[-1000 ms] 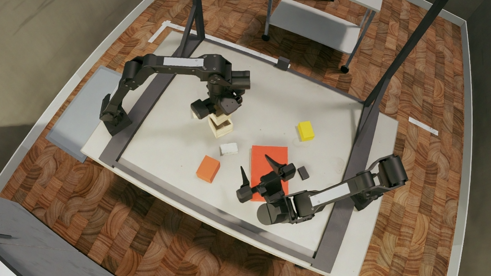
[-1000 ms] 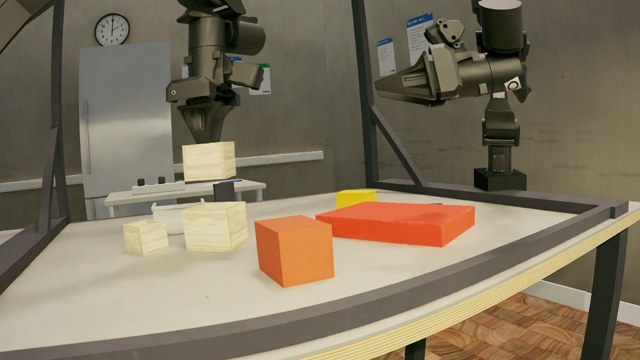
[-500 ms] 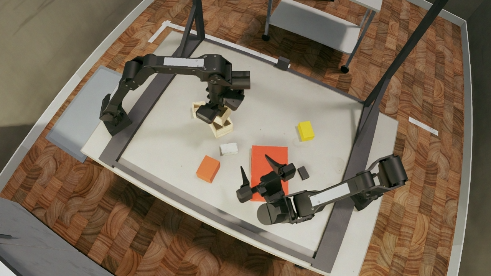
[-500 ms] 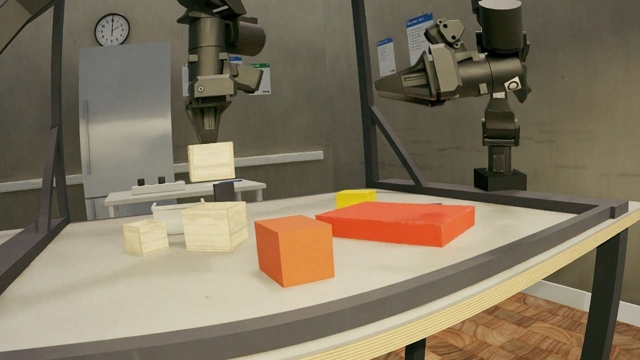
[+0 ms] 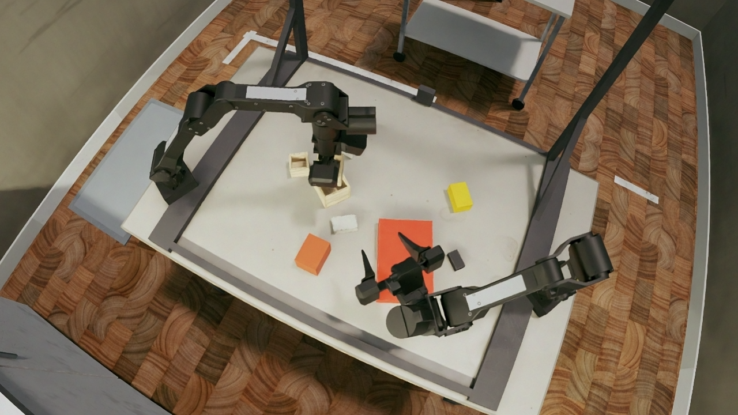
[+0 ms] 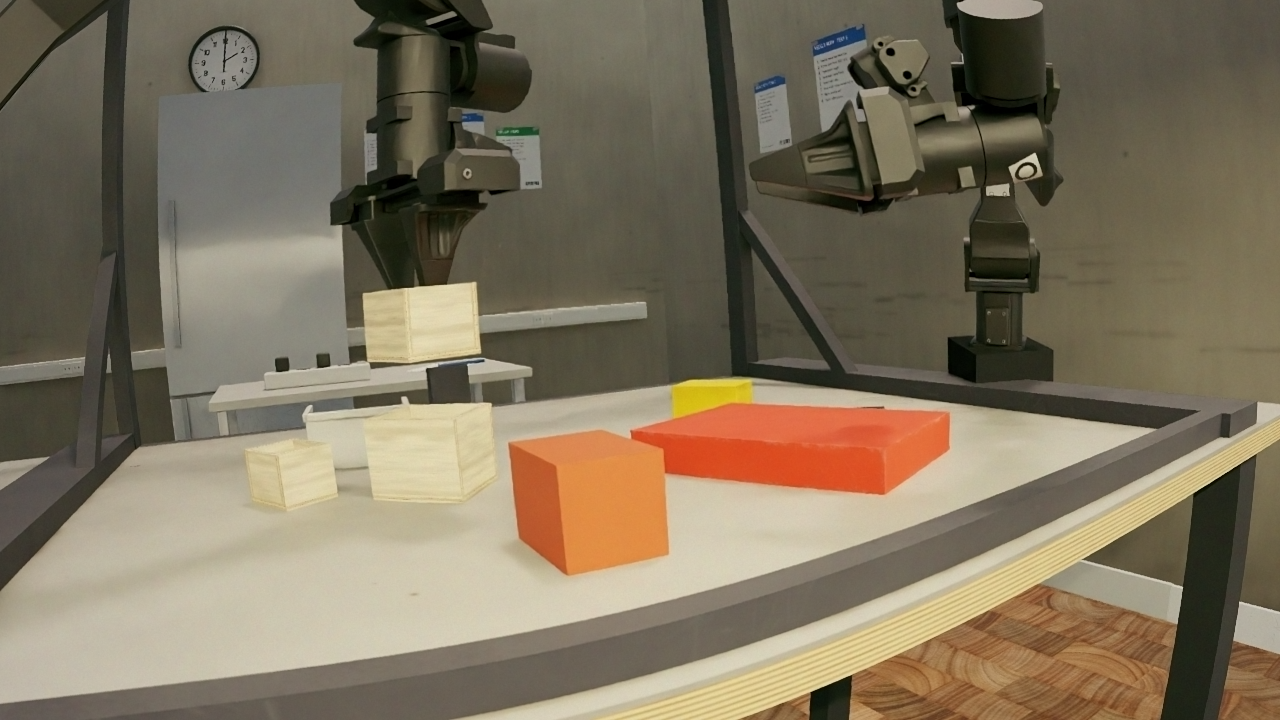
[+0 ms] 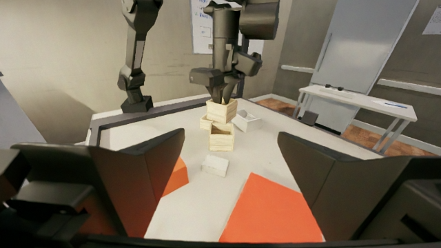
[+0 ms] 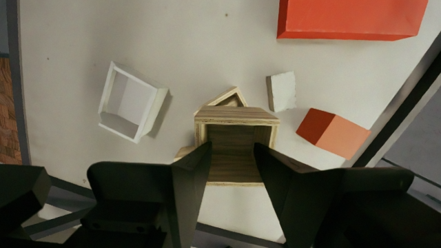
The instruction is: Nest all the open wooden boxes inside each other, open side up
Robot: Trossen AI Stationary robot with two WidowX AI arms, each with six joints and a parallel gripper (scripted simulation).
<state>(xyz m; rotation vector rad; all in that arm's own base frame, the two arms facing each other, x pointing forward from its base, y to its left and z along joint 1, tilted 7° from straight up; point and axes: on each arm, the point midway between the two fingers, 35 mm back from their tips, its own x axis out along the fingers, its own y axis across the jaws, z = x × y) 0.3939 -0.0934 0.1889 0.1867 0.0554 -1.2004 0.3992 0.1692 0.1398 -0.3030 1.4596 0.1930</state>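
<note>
My right gripper (image 6: 418,282) (image 7: 222,105) (image 8: 233,147) has its fingertips inside an open wooden box (image 6: 420,322) (image 7: 221,111) (image 8: 238,115), spread against opposite walls. It holds this box in the air, open side up. A second wooden box (image 5: 335,197) (image 6: 429,456) (image 7: 221,142) stands open side up on the table below, partly hidden in the right wrist view. The smallest wooden box (image 5: 298,172) (image 6: 304,474) (image 7: 205,123) stands upright beside it. My left gripper (image 5: 381,242) (image 7: 231,134) is open and empty, above the red slab.
A white open container (image 6: 335,438) (image 7: 253,124) (image 8: 156,110) stands near the wooden boxes. A white block (image 5: 344,224) (image 8: 284,91), an orange block (image 5: 312,254) (image 6: 590,501), a red slab (image 5: 405,227) (image 6: 787,429), a yellow block (image 5: 459,196) and a small dark block (image 5: 456,260) lie around.
</note>
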